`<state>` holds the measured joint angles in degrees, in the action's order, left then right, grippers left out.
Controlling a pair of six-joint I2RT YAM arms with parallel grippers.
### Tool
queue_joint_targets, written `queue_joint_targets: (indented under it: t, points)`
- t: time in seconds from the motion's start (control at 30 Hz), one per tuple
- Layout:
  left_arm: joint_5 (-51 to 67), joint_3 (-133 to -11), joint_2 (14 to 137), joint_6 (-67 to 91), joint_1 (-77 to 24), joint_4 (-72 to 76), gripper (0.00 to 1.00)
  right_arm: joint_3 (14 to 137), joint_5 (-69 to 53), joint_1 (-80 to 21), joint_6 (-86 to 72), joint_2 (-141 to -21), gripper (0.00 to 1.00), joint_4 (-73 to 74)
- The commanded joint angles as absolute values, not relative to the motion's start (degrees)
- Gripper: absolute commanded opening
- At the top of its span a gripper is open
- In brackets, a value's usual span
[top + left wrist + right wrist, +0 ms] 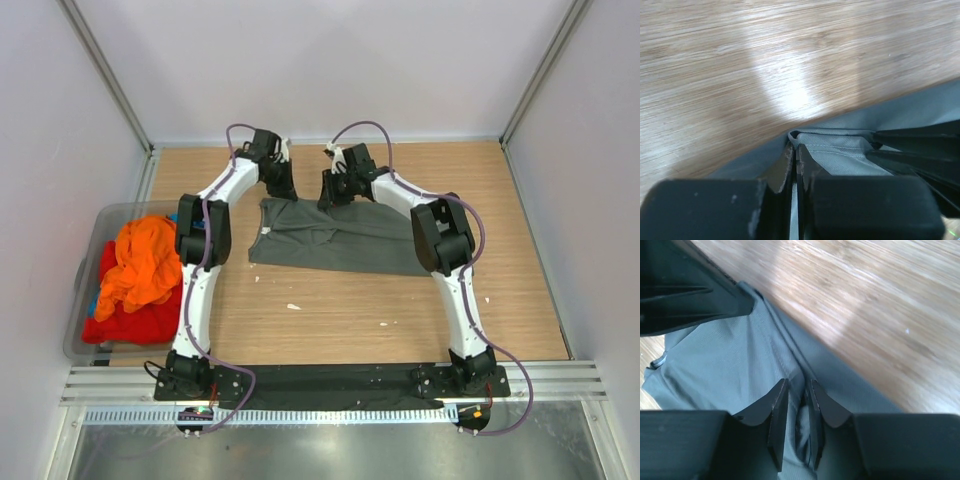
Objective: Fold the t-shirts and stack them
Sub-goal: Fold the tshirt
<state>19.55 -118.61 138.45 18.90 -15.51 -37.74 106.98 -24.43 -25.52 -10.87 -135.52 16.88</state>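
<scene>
Left end effector point(281, 183) point(794, 150) is clenched. On the wrist cam I see the fingers point(777, 172) pressed together with the hem of the grey-green shirt point(340, 237) point(840, 150) point(725, 365) nipped between the tips. It sits at the shirt's far-left corner, toward the far edge of the tabletop point(400, 320) point(740, 60) point(880, 305).

Right end effector point(335, 190) point(796, 390) is part open at the same shirt. Its fingers point(777, 412) stand close together w/ a raised ridge of cloth loose between them, along the shirt's far edge and just right of the left one. Both arms reach out over the tabletop, wrists angled in toward each other.

The grey-green shirt lies spread flat across the middle of the tabletop's far half. Its near edge runs roughly parallel to the near edge, and the right part is hidden under the right arm's elbow.

Other shirts are piled in the bin point(108, 211) off the tabletop's left edge. The orange shirt point(145, 260) is bunched on top and the red shirt point(130, 325) is under it at the bin's near end. A bit of blue shows at the bin's left wall, too small to tell more.

Couple of white scraps point(293, 306) lie on the bare wood, btw the shirt and the near edge.
</scene>
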Motion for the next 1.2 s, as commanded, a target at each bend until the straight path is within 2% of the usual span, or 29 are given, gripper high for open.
queue_joint_targets:
  t: [0.0,0.07,0.13,0.2,0.27,0.4,1.17]
  points:
    - [21.0,-118.2,132.6,18.4,-16.3,-35.0,0.02,105.2,-21.9,-25.8,-10.8,-127.5,0.29,13.0]
    - [21.3,-115.6,131.4,17.8,-16.5,-33.8,0.04,103.8,-21.3,-25.9,-11.0,-125.5,0.29,12.7]
    - [21.6,-114.4,130.3,17.5,-16.7,-33.7,0.16,102.3,-20.6,-25.9,-11.4,-124.3,0.29,12.5]
    - [22.5,-113.0,129.9,17.3,-16.9,-33.7,0.21,101.3,-20.5,-25.8,-11.6,-122.9,0.29,12.0]
    - [22.8,-112.2,129.5,17.1,-17.0,-33.7,0.19,99.8,-20.2,-25.9,-11.9,-122.2,0.29,12.0]
    - [23.5,-111.3,128.7,16.6,-17.5,-33.6,0.0,97.5,-20.0,-25.8,-12.4,-120.5,0.29,11.8]
    - [29.7,-91.8,113.7,11.0,-19.1,-31.5,0.01,88.4,-14.9,-25.9,-15.5,-112.5,0.29,11.0]
